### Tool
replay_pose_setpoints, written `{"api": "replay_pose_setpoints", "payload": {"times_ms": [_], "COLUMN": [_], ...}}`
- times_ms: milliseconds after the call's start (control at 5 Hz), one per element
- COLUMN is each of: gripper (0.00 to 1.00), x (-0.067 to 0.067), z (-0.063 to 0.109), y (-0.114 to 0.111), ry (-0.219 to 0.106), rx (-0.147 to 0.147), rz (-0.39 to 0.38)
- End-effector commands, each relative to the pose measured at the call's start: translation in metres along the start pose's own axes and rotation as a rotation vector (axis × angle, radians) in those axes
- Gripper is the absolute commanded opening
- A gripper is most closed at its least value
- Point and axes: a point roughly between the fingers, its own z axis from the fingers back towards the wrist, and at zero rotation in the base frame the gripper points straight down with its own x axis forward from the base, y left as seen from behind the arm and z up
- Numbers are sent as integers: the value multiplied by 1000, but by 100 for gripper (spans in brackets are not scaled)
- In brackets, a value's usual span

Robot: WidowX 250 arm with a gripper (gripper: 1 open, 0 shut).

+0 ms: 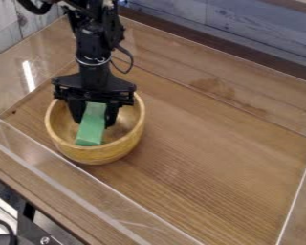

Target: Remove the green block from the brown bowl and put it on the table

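Brown wood-grain tabletop (213, 153) extends beneath and around the bowl, widest to the bowl's right as the camera sees it, with clear walling (18, 91) along the side to the bowl's left. Light-brown and round, the bowl (119, 147) stands upright on the tabletop, its opening facing up. Black and jointed, the robot arm (95, 33) descends from above the far side of the bowl, its links roughly vertical in the view; its lower end, a broad dark gripper (95, 94), spreads crosswise over the far part of the bowl's opening and points down into it. Bright green and bar-shaped, the block (91, 129) lies within the bowl, between its walls, in the half toward the bowl's left. Its long axis runs from the near side of the bowl toward the far side, leaning slightly to the right at the far end; the far end passes up between the dark fingers, while the near end points to the bowl's near rim. Pincer state: the fingers stand apart, one on each side of the block's far portion; whether they press on it cannot be told.
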Motion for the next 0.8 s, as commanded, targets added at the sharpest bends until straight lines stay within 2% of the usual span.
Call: {"api": "replay_pose_setpoints", "payload": {"times_ms": [0,400,600], "gripper": [0,0,0], "x": [5,10,4], "z": [1,14,10], "y": [-2,1,1], "ry": [-28,-39,-40], "rx": [-8,-14,-17], "rz": [-1,-96,-110]}}
